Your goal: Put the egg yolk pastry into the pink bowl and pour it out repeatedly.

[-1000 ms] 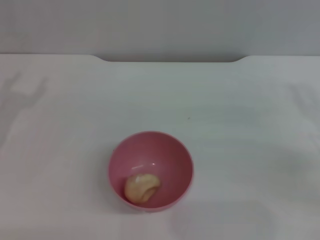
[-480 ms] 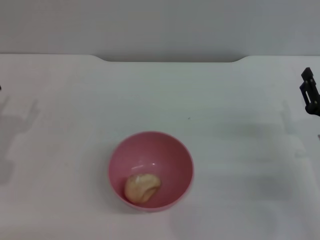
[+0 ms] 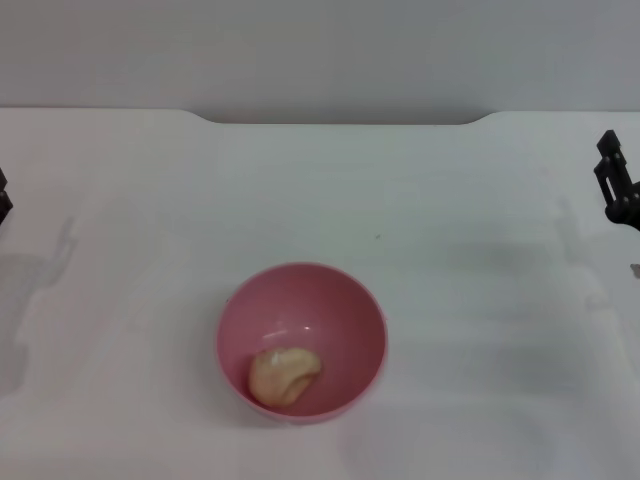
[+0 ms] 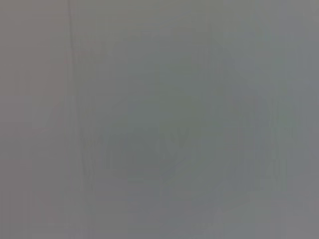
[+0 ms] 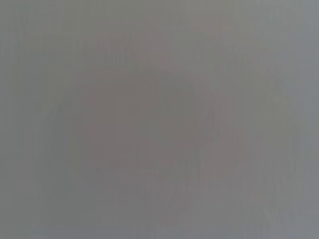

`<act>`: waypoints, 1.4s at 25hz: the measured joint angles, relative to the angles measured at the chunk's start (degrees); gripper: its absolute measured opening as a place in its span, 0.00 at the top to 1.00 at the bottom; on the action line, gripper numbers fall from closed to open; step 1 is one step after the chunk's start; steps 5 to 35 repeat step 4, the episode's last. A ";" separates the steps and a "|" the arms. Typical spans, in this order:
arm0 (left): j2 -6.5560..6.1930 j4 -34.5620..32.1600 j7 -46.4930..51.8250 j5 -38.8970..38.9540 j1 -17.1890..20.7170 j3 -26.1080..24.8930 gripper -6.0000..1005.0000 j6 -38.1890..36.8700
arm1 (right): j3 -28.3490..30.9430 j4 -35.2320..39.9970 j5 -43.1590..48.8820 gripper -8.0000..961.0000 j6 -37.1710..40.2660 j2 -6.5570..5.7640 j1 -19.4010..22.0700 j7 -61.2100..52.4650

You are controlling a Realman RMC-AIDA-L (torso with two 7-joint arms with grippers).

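Pink, round, smooth plastic bowl (image 3: 301, 341) sitting mid white desk (image 3: 450, 300), holding small tan creased egg yolk pastry (image 3: 284, 375). We are keeping left end effector (image 3: 4, 197) and right end effector (image 3: 618, 185) at edges, left finger state untellable, right part open. Judging pour next: grip rim, tip slowly.

We seem to be at a plain test bench in a lab or robot workroom. We see a plain white surface (image 3: 450, 200) with a notched far edge and a blank grey wall (image 3: 320, 50) behind it.
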State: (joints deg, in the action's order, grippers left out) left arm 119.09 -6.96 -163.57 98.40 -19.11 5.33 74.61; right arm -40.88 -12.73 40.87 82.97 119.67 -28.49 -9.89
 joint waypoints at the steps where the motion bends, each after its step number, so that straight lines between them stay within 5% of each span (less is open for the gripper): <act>1: 0.00 0.23 -0.03 -0.41 0.00 -0.28 0.22 -0.03 | -0.01 0.00 0.27 0.49 -0.25 -0.01 0.00 -0.01; 35: 0.00 0.74 -0.08 -0.77 0.08 -0.37 0.22 -0.19 | 0.26 0.56 2.07 0.49 -1.64 -0.02 0.01 -0.03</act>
